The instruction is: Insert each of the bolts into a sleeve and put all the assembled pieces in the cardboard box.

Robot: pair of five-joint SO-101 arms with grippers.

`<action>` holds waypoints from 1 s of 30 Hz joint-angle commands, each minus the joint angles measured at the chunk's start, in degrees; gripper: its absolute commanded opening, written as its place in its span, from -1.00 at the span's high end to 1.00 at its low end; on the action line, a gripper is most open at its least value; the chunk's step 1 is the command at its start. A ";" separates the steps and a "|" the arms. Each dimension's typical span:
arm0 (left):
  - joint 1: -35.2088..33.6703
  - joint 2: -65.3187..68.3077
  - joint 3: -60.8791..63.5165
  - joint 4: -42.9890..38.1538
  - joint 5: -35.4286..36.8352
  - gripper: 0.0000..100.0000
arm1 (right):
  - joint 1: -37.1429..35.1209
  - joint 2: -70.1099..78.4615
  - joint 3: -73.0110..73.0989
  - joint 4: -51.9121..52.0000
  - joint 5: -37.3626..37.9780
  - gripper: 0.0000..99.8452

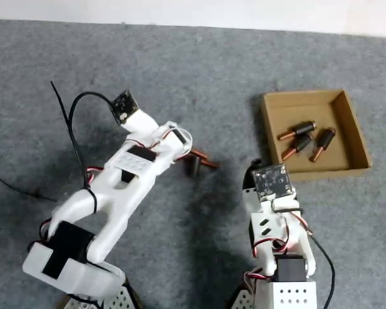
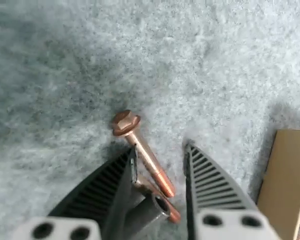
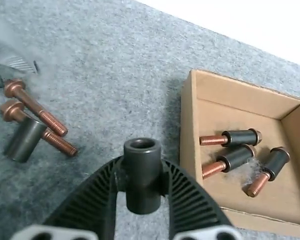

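Sleeve (image 3: pixel 141 186) in right hand (image 3: pixel 142 169), near box (image 3: pixel 240 93)

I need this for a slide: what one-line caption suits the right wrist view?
Right gripper holds a sleeve beside the cardboard box containing three assembled pieces.

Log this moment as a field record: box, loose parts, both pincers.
cardboard box: three assembled pieces inside
loose on mat: two bolts, one sleeve by them
left pincer: open, over the loose bolts
right pincer: shut on a second sleeve, held upright
remaining: two bolts unsleeved
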 commanded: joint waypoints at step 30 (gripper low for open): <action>1.10 11.56 -15.87 14.86 0.79 0.69 | 0.40 -1.01 5.76 0.04 0.79 0.99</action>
